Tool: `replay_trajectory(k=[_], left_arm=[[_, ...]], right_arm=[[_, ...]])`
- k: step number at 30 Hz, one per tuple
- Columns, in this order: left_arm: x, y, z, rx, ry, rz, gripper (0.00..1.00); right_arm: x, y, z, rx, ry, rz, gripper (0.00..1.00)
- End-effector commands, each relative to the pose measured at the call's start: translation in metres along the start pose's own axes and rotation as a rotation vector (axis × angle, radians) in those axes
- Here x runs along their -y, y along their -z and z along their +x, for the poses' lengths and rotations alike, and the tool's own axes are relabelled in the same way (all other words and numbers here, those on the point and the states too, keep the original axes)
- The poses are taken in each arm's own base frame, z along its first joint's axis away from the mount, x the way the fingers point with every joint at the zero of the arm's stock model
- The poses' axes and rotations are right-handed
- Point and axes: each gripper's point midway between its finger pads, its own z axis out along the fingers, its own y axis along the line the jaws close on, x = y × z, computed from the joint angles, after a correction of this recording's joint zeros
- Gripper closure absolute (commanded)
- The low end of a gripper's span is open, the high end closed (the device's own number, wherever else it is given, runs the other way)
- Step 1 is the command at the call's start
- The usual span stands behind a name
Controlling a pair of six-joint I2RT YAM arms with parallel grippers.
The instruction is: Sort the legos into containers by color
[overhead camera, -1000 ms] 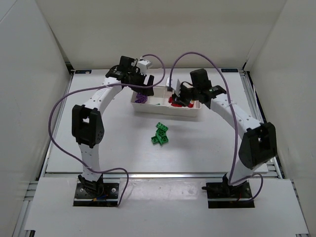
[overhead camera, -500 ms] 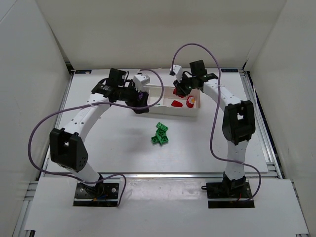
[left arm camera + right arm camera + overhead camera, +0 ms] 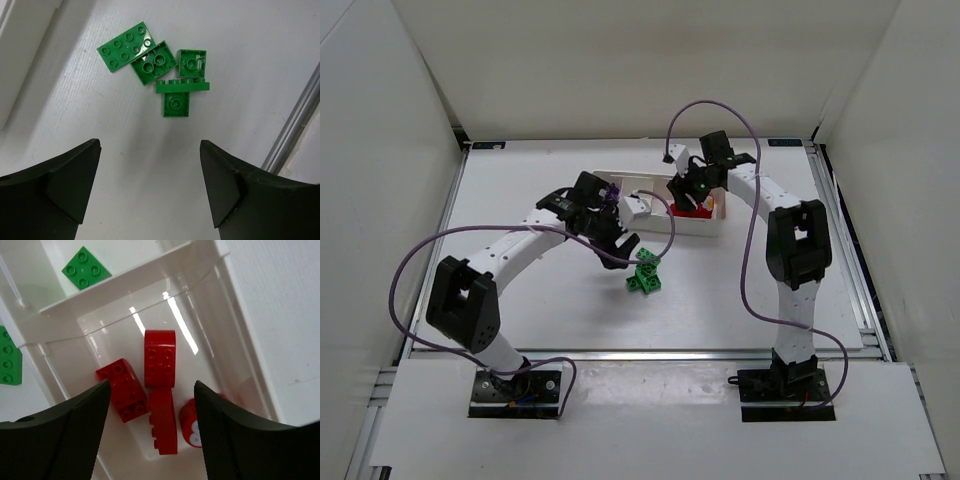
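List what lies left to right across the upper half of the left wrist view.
white tray edge → flat green lego plate → upturned green lego → small square green lego → metal rail. The two green legos just below straddle those positions, so they are left out.

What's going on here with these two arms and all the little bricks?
Two robot arms are sorting small studded plastic bricks by colour into a long white plastic tray with compartments. The right gripper hangs open and empty over the end compartment, where red bricks lie; one green brick lies in the next compartment. The left gripper, also open and empty, hovers above a cluster of green bricks on the table, not yet picked up.
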Motion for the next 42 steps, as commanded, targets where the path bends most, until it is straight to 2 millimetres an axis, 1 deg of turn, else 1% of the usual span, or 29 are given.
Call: replay_trajectory(k=[1,2,3,4,5,7,8,11,12,13,14,15,19,23,25,29,30,31,33,38,40,42], left_arm=[[0.006,0.002,-0.005,0.008,-0.093,-0.057,0.08],[0.006,-0.001,-0.006,0.009,-0.099,-0.065,0.08],[0.012,-0.007,-0.004,-0.002,-0.109,-0.061,0.08],[0.013,-0.011,-0.001,-0.010,-0.111,-0.068,0.08],[0.019,-0.017,-0.002,-0.015,-0.128,-0.061,0.08],[0.020,-0.025,0.008,-0.049,-0.136,-0.067,0.08],[0.025,-0.030,0.009,-0.058,-0.149,-0.058,0.06],[0.031,-0.040,0.018,-0.093,-0.144,-0.040,0.01],[0.034,-0.042,0.019,-0.095,-0.138,-0.027,0.01],[0.036,-0.045,0.021,-0.103,-0.139,-0.023,0.01],[0.040,-0.047,0.024,-0.112,-0.141,-0.014,0.01],[0.041,-0.049,0.026,-0.120,-0.135,-0.011,0.01],[0.040,-0.064,0.041,-0.174,-0.097,-0.006,0.01],[0.038,-0.073,0.047,-0.196,-0.088,0.007,0.03],[0.039,-0.080,0.052,-0.215,-0.082,0.018,0.04],[0.037,-0.090,0.055,-0.230,-0.076,0.028,0.08],[0.035,-0.092,0.052,-0.225,-0.078,0.024,0.10],[0.035,-0.093,0.052,-0.226,-0.076,0.029,0.15],[0.033,-0.098,0.053,-0.236,-0.069,0.030,0.20],[0.030,-0.104,0.052,-0.236,-0.058,0.016,0.24],[0.032,-0.106,0.050,-0.230,-0.050,0.024,0.27],[0.036,-0.107,0.049,-0.233,-0.058,0.028,0.35]], right_arm=[[0.001,0.037,-0.026,0.063,-0.028,0.063,0.29],[0.001,0.043,-0.027,0.068,-0.045,0.070,0.28],[0.001,0.048,-0.029,0.082,-0.060,0.073,0.28],[-0.002,0.061,-0.038,0.106,-0.072,0.083,0.28],[-0.003,0.064,-0.035,0.106,-0.088,0.085,0.28],[-0.002,0.076,-0.037,0.117,-0.099,0.095,0.28],[-0.004,0.085,-0.040,0.128,-0.094,0.102,0.28],[0.001,0.099,-0.032,0.124,-0.113,0.130,0.28],[-0.001,0.098,-0.024,0.112,-0.128,0.126,0.28],[0.004,0.104,-0.019,0.115,-0.144,0.139,0.28],[0.004,0.111,-0.020,0.123,-0.146,0.149,0.28],[0.004,0.111,-0.012,0.111,-0.158,0.149,0.28],[0.011,0.128,-0.002,0.112,-0.183,0.174,0.28],[0.017,0.141,0.003,0.123,-0.204,0.199,0.28],[0.019,0.144,0.009,0.118,-0.216,0.204,0.28],[0.022,0.150,0.015,0.117,-0.226,0.213,0.28],[0.023,0.152,0.018,0.115,-0.233,0.217,0.28],[0.023,0.152,0.019,0.112,-0.233,0.215,0.28],[0.022,0.153,0.021,0.113,-0.233,0.216,0.28],[0.020,0.151,0.025,0.107,-0.235,0.206,0.29],[0.020,0.151,0.025,0.110,-0.233,0.203,0.29],[0.019,0.151,0.025,0.110,-0.228,0.198,0.29]])
